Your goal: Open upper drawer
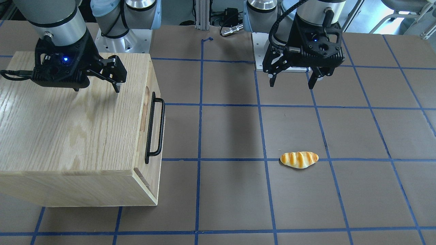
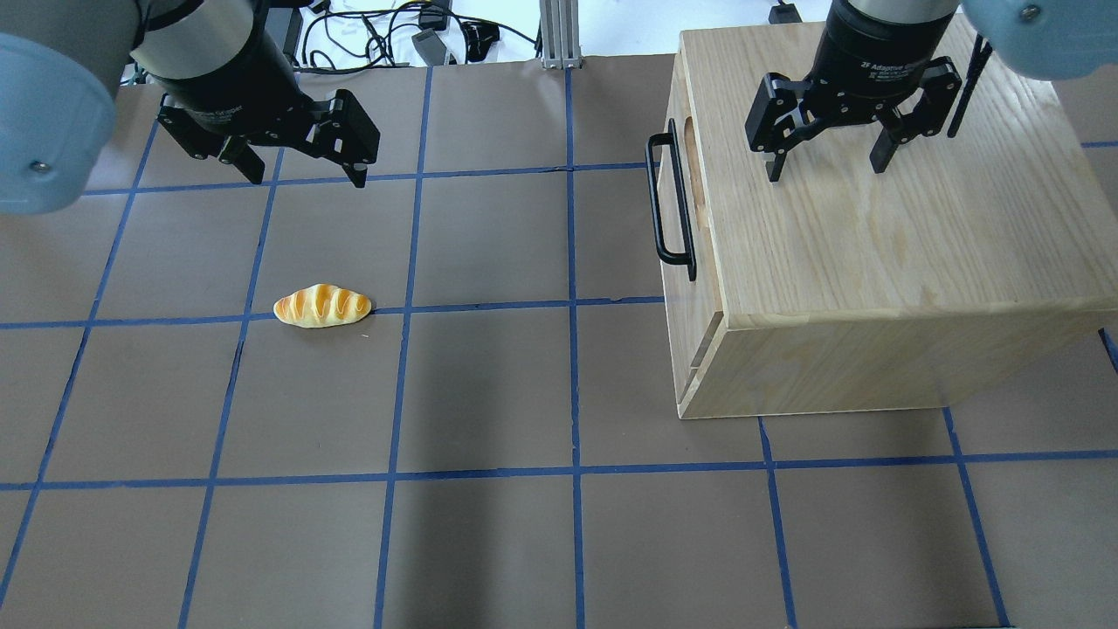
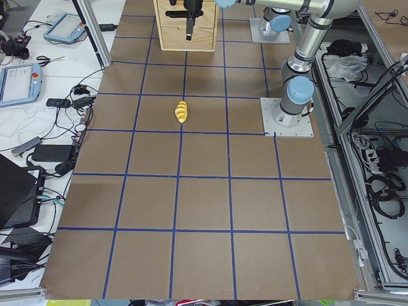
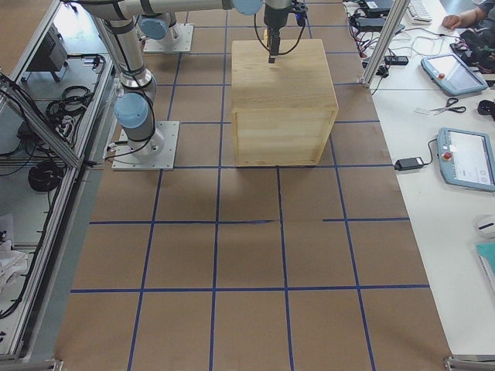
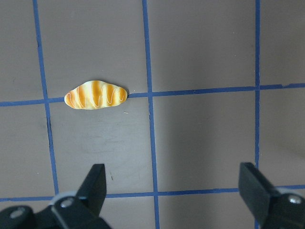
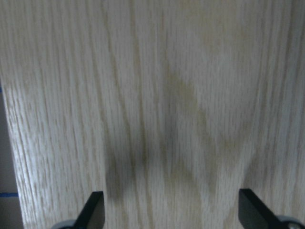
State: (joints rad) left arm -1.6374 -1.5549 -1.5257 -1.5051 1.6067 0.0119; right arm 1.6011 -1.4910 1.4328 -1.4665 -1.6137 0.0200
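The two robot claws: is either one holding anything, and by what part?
Nothing is held. The left gripper hangs open above the table near the bread roll; the right gripper hangs open over the cabinet top, clear of the black handle.

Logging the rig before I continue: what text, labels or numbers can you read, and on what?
"2F Adaptive": white print on the right gripper body, overhead view; the rest is blurred.
Print on the left gripper: too blurred to read.
Side-table tablet: screen too small to read.
No text on the wooden cabinet or bread roll.
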